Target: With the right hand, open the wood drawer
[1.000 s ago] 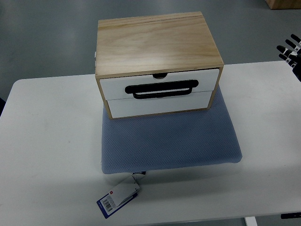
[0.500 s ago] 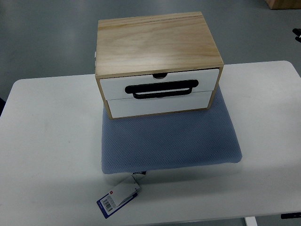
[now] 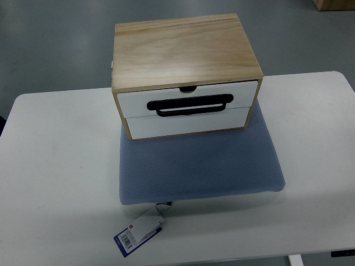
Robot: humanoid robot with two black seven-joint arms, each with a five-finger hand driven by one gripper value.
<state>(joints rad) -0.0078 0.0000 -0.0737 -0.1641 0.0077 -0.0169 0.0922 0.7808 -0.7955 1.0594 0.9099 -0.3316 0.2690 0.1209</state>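
- Neither robot hand appears in the top view; whether each is released or clenched cannot be told, because both arms are outside the picture.
- Left portion of the white bench (image 3: 61, 166): bare surface, nothing on it in reach of the task.
- Near the front edge, left of centre: a paper tag (image 3: 139, 233) with a blue border and a barcode, attached at the front edge of the blue cushion pad (image 3: 199, 166).
- Centre: the blue cushion pad lies flat on the bench, and the wood drawer box (image 3: 186, 55) stands on its far part.
- Front of the box: two white drawer fronts, one above the other. The upper drawer (image 3: 188, 97) carries a black handle (image 3: 189, 105) that hangs down to the seam with the lower drawer (image 3: 186, 123); a small finger notch sits at its top edge.
- Both drawer fronts sit flush with the wooden frame, so both drawers read as closed.
- Right portion of the bench: bare, with no arm entering from the right edge.
- Task status, as judged: not started. Remaining steps are the approach of the right robot hand to the black handle, the grasp, and the pull toward the near edge.
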